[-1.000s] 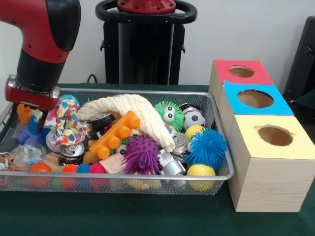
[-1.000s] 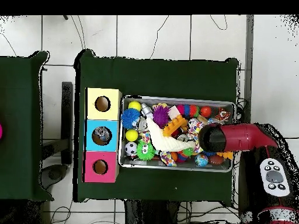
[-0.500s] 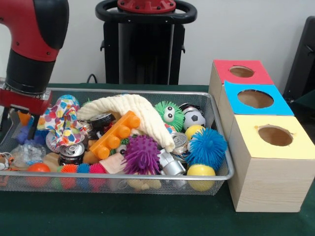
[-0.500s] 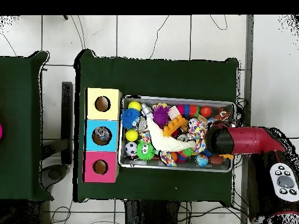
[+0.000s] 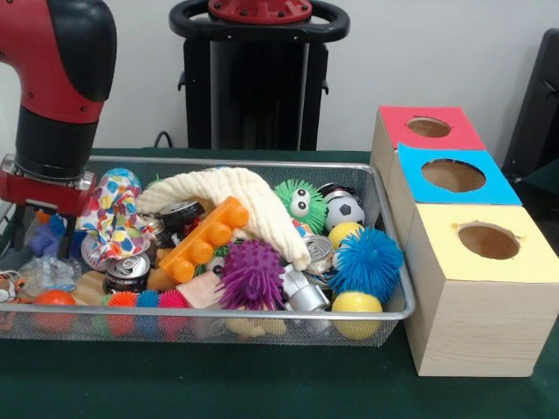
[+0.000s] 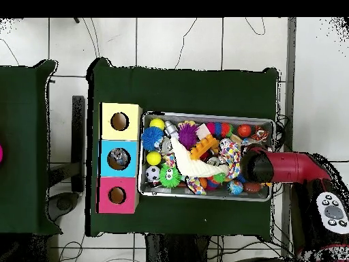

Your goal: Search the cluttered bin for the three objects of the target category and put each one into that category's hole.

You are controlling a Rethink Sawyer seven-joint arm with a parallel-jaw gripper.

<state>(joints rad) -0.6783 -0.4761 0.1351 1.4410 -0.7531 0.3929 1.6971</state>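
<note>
- We take the wire bin (image 5: 384, 205) as our landmark: the gripper (image 5: 39, 229) is low over its end farthest from the three boxes, down among the clutter there.
- Its jaws stand wide open; both fingers show below the red wrist flange (image 5: 44, 188) in the front view, though the arm (image 6: 283, 167) covers them from overhead.
- Nothing shows which category is wanted, so we cannot name the targets. Candidates in the bin include crushed cans (image 5: 127, 271), spiky balls such as the purple one (image 5: 251, 275) and the blue one (image 5: 367, 260), and smooth balls like the yellow one (image 5: 356, 307).
- Beside the bin's other end stand the red-topped box (image 5: 428, 129), the blue-topped box (image 5: 452, 176) and the yellow-topped box (image 5: 486, 243), each with a round hole.
- We judge this to be the search-and-grasp step, with the gripper working the corner near a small blue toy (image 5: 48, 236) and a patterned cloth (image 5: 113, 214).
- Next, we think, comes a firm grasp on one item, a clean lift clear of the cloth and the cream sock (image 5: 227, 196), then a carry across the bin to the matching hole.
</note>
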